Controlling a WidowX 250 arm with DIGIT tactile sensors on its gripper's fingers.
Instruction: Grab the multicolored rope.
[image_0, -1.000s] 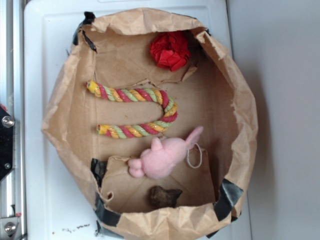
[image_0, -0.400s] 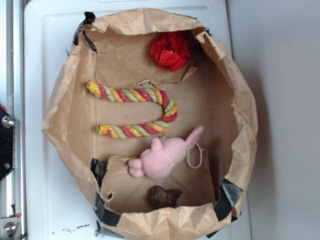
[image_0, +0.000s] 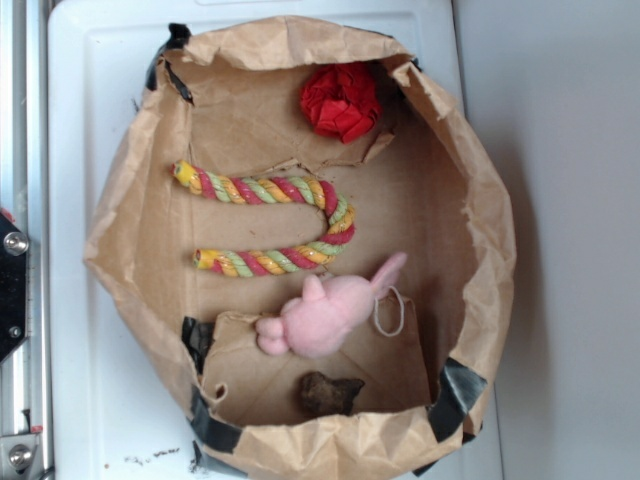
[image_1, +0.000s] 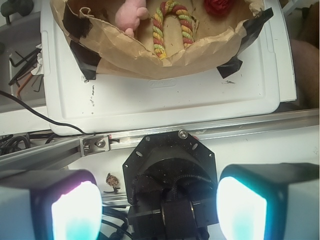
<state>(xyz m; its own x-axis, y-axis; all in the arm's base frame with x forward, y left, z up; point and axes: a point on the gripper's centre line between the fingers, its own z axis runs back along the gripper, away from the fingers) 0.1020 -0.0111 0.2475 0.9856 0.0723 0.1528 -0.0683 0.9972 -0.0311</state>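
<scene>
Waiting: the thick twisted cotton rope of red, yellow and light green strands (image_0: 275, 220) lies untouched on the floor of the crumpled brown paper bin (image_0: 480, 230), nothing of the grab yet done.
Progress: by the look of it the task stands at its start; the approach, the descent into the bin and the closing on the rope are all left.
Gripper: the claw (image_1: 160, 205) is parked well outside the bin, above the robot's black base (image_1: 170, 172) and the metal rail (image_1: 225, 130); its two pale, glowing fingers (image_1: 77, 212) stand wide apart and have hold of nothing.
Rope position: bent in a U on the upper-middle floor, both yellow tips pointing to the left wall in the exterior view, the bend toward the centre.
Neighbours: a soft pink plush animal (image_0: 325, 310) sits just beside the lower run of the rope; a red wrinkly ball (image_0: 341, 102) rests well apart at the top wall; a small dark brown lump (image_0: 328, 392) lies near the bottom edge.
Materials: fuzzy fabric, ridged spiral cord, creased paper patched with black tape (image_0: 455, 395), all resting on a smooth white plastic tray (image_1: 165, 102).
</scene>
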